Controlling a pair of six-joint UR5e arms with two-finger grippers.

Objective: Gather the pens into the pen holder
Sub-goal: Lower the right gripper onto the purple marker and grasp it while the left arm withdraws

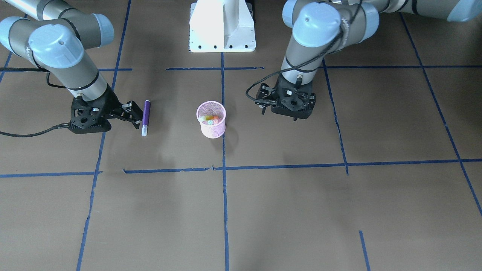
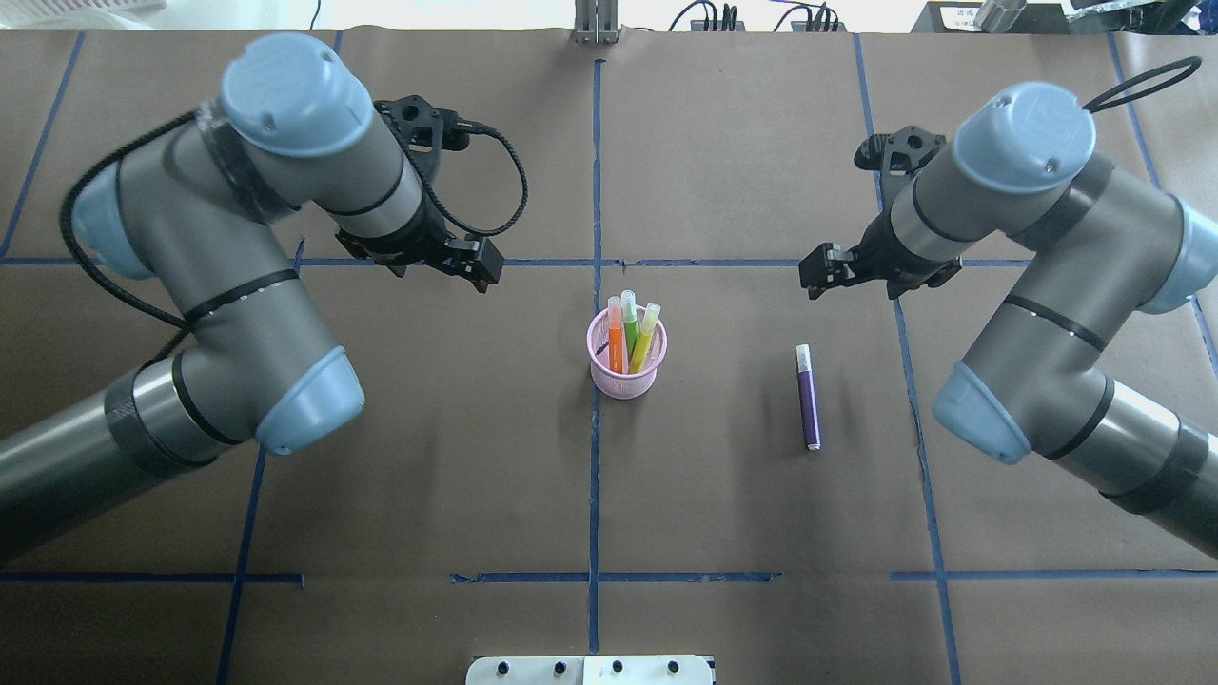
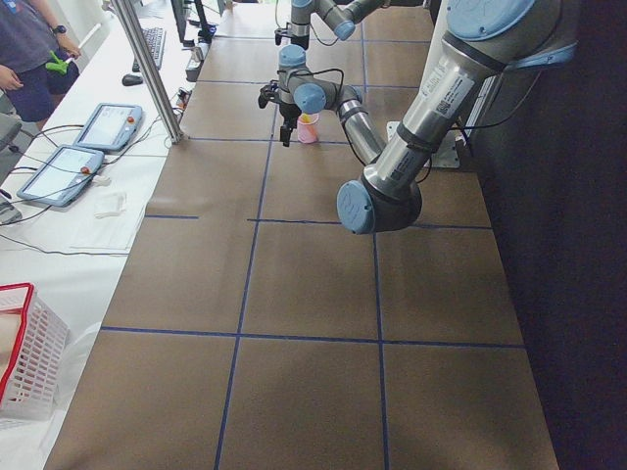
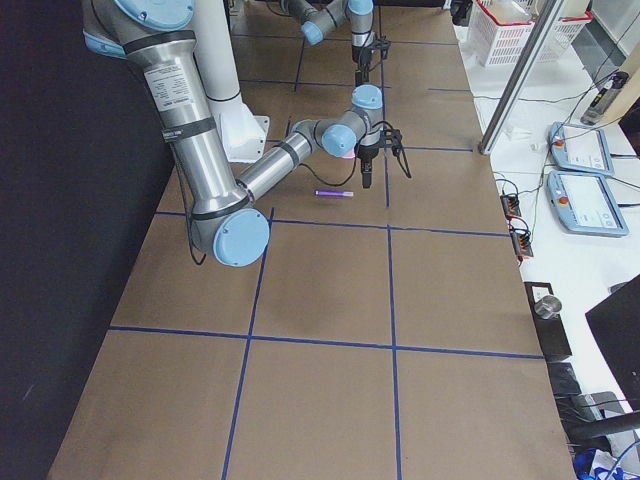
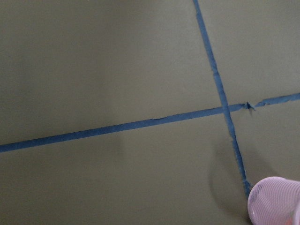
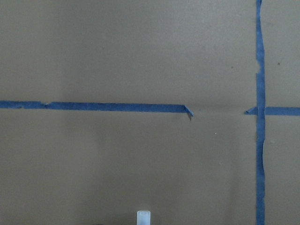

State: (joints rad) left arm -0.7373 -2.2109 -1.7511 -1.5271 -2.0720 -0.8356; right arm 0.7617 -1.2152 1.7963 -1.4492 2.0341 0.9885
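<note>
The pink mesh pen holder stands upright at the table's middle and holds an orange pen, a green pen and a yellow-green pen, cap ends up. The holder also shows in the front view and at the left wrist view's bottom right corner. The purple pen lies flat on the table on the robot's right. My right gripper is open and empty, hovering near the purple pen; its pale cap shows in the right wrist view. My left gripper is open and empty, hovering off to the holder's left.
The white robot base stands at the table's near edge. Blue tape lines grid the brown table. A red-rimmed white basket and tablets sit on the side bench.
</note>
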